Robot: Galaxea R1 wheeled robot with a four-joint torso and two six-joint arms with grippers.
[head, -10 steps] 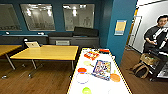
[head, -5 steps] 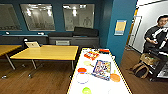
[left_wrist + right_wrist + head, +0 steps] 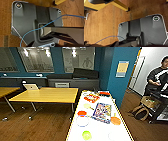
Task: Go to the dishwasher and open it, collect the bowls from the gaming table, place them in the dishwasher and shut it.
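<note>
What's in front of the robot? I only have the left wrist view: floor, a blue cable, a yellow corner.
Observer: The head view has the white-topped game table right ahead, running away from the robot.
Operator: Any bowls on it?
Observer: Several. The nearest is a green bowl, and an orange bowl sits farther on, left of centre.
Operator: Anyone nearby?
Observer: A person stands off to the right, apart from the table.
</note>
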